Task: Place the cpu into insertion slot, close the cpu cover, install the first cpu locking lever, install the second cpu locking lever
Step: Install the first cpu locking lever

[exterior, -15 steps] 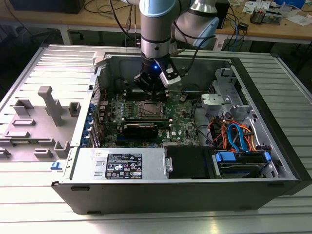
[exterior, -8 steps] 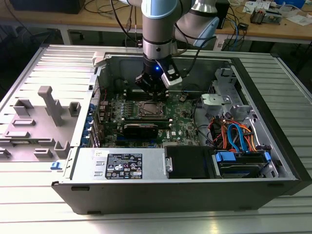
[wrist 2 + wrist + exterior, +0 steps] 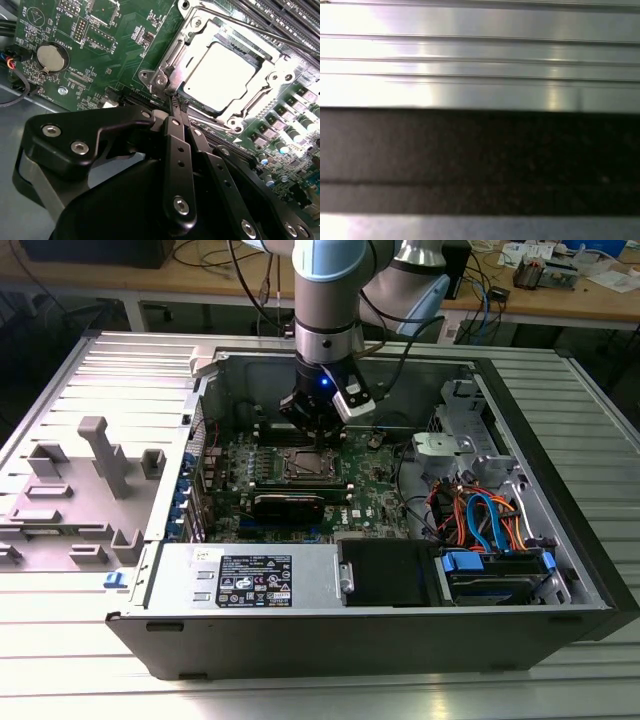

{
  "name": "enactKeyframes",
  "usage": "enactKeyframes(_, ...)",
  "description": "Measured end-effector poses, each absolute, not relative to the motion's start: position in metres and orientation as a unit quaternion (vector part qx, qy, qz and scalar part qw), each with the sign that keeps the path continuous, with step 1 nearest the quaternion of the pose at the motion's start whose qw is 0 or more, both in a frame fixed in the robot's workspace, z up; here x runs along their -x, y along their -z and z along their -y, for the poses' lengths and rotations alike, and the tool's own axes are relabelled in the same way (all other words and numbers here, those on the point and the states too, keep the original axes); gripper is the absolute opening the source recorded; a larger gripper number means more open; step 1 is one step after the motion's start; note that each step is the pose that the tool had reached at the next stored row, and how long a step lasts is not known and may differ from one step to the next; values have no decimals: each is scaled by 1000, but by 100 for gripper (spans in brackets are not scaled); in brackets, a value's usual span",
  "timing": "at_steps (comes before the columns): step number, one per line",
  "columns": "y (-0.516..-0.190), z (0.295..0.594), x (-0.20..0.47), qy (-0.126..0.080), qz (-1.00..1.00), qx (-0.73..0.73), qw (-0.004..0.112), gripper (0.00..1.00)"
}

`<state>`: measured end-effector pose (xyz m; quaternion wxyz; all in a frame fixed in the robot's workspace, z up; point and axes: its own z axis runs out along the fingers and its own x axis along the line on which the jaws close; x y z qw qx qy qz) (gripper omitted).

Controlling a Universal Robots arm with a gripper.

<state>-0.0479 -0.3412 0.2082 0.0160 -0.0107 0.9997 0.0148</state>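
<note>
Pinched shut, the claw has its two black fingers drawn together so the tips meet. The tips sit at one corner of the insertion slot, right by its silvery rim. Whether anything is caught between them I cannot tell.

The cpu lies flat in the slot with its dull grey top facing up. The cpu cover is down around it, so the chip shows through the cover's big window. A thin locking lever runs along the side of the slot away from the claw, next to the long black memory slots. I cannot tell whether it is latched. On the green board, well apart from the slot, sits a round coin battery.

In the exterior view the claw hangs from the arm low inside the open computer case, over the middle of the board. The case lies on its side on the ribbed metal worktop. A long black card sits on the board just beside the slot. Orange and blue cables bunch at the case's end toward the exterior view's right. A grey plastic panel lies on the worktop beside the case's other end.

In the first wrist view there is ribbed silvery metal above a dark band.
</note>
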Motion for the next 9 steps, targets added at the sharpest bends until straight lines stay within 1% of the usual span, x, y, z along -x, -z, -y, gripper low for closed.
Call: enactKeyframes(9, -206, 338, 48, -15, -1000, 11, 16, 11)
